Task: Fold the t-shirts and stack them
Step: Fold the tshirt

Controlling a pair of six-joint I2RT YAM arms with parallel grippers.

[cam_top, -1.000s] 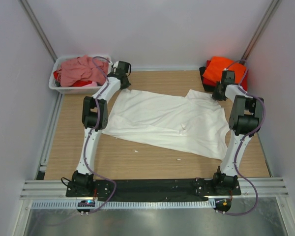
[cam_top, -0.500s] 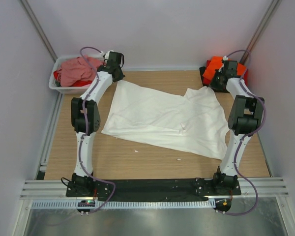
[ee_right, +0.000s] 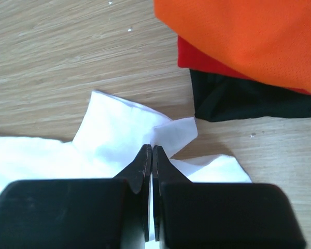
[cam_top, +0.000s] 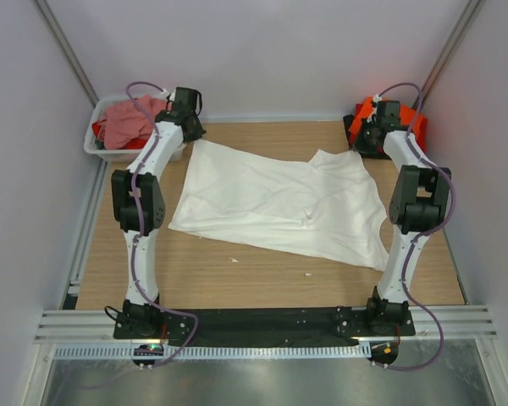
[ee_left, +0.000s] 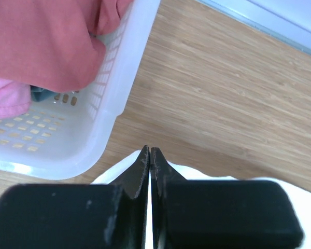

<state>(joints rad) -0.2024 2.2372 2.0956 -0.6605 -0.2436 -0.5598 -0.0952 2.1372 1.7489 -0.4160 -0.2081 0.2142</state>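
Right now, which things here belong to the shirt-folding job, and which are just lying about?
Part of the job: white t-shirt, spread out, pinched at its far corners by the left pincer and right pincer; stacked orange t-shirt, red t-shirt, black t-shirt; dusty-pink t-shirt in the plastic tub.
Just lying about: the plastic tub itself; white specks on the table.

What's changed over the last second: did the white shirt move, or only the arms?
Both arms reached farther from their bases, the left gripper toward the tub and the right gripper toward the folded stack. Each stays shut on the white t-shirt, whose far edge was dragged along with them. Nothing was let go. The tub and the stack stayed put.
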